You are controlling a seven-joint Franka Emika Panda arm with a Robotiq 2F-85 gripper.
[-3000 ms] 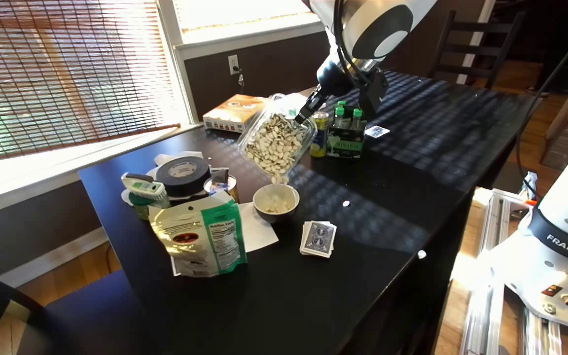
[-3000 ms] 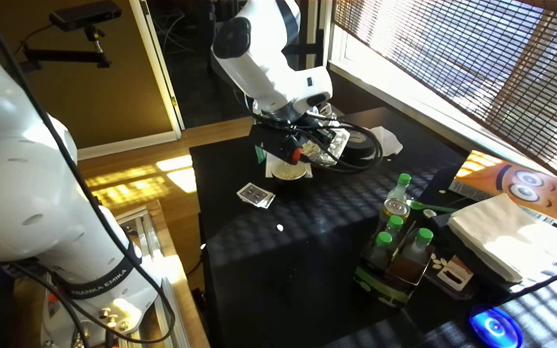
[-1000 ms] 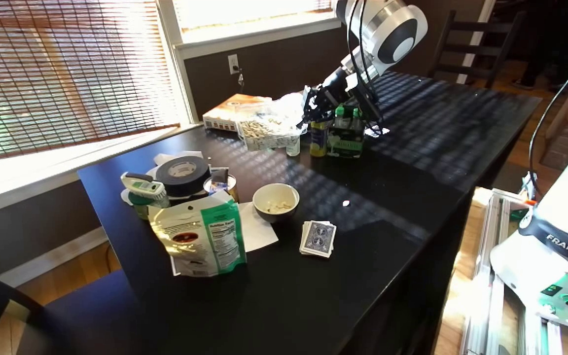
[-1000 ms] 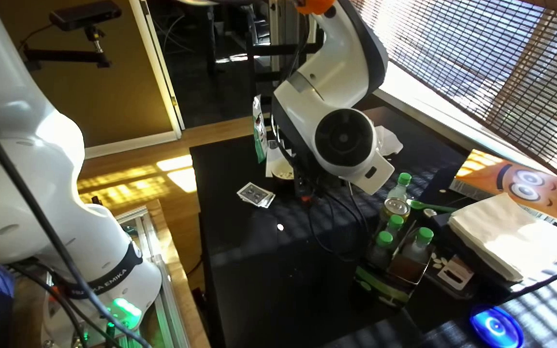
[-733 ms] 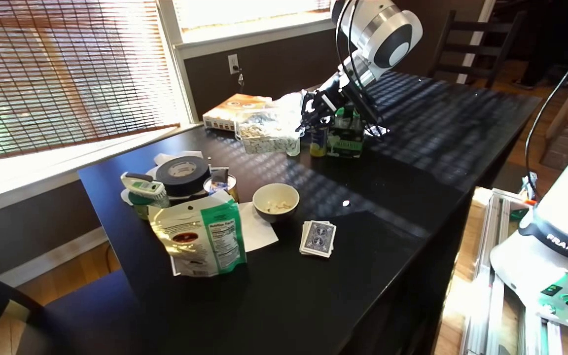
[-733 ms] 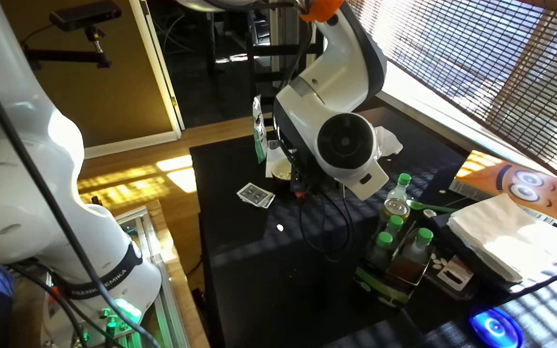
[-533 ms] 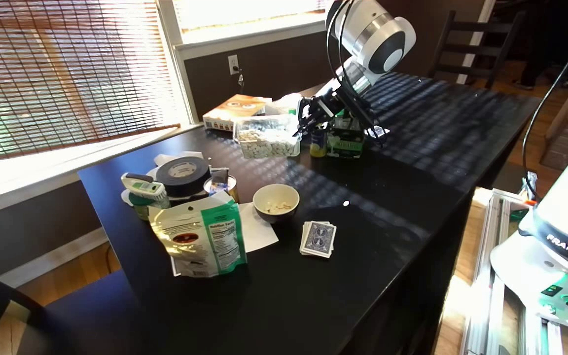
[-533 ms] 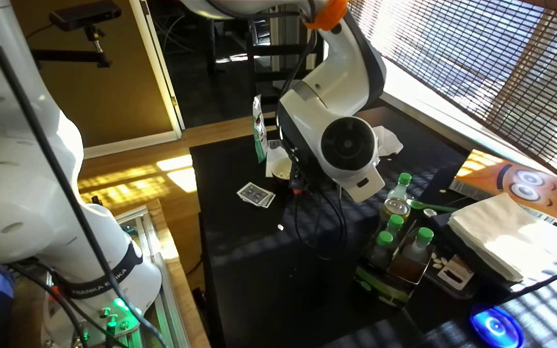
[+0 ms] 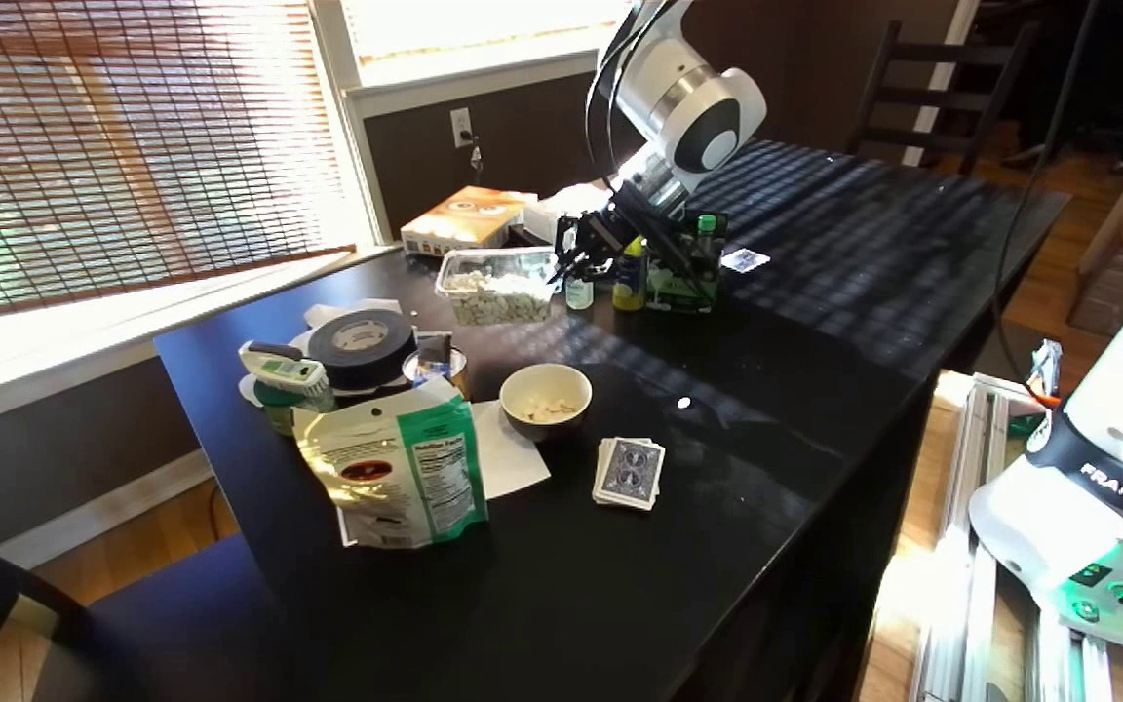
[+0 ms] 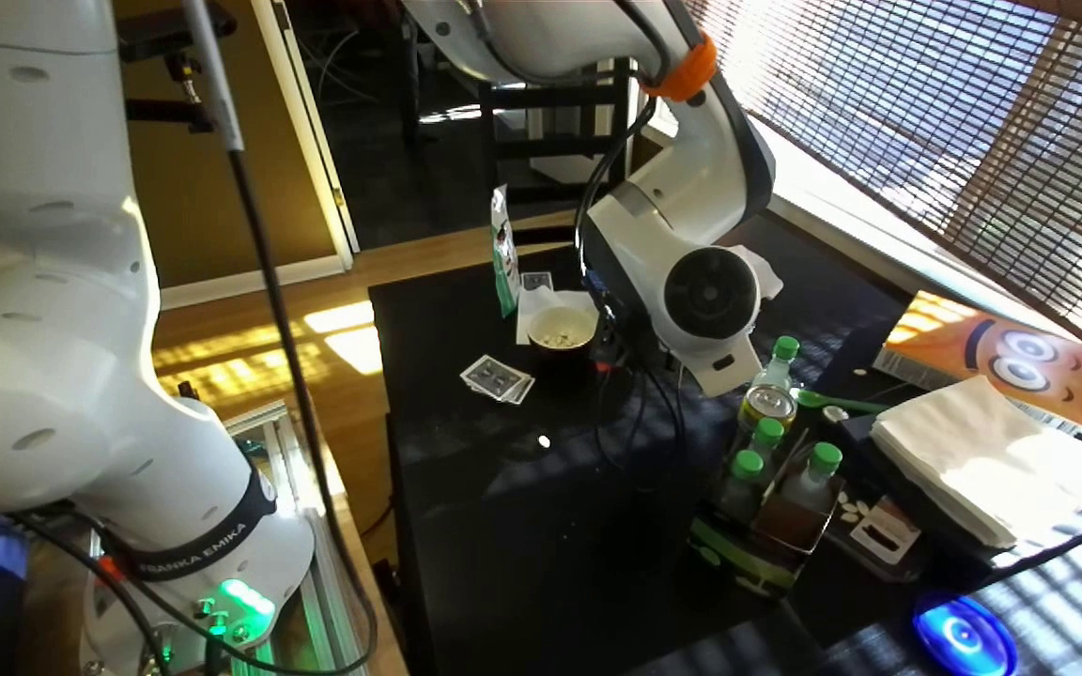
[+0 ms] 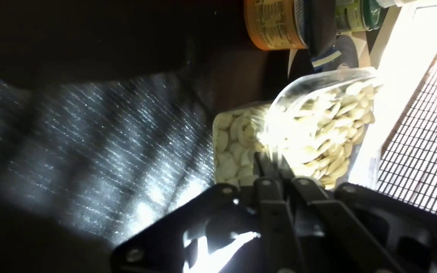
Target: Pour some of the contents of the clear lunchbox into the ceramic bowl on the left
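Held clear rectangular plastic lunchbox near-level by right end, pinched in black claw, presumably against spilling pale seeds.

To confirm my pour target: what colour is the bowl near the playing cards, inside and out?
The bowl is cream inside, dark outside; clearest in an exterior view.

Playing cards, upright pouch (green-sided), black tape roll, orange box

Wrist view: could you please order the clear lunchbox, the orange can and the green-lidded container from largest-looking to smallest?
Clear lunchbox
Orange can
Green-lidded container
The picture edge cuts off the last two; I rank visible parts.
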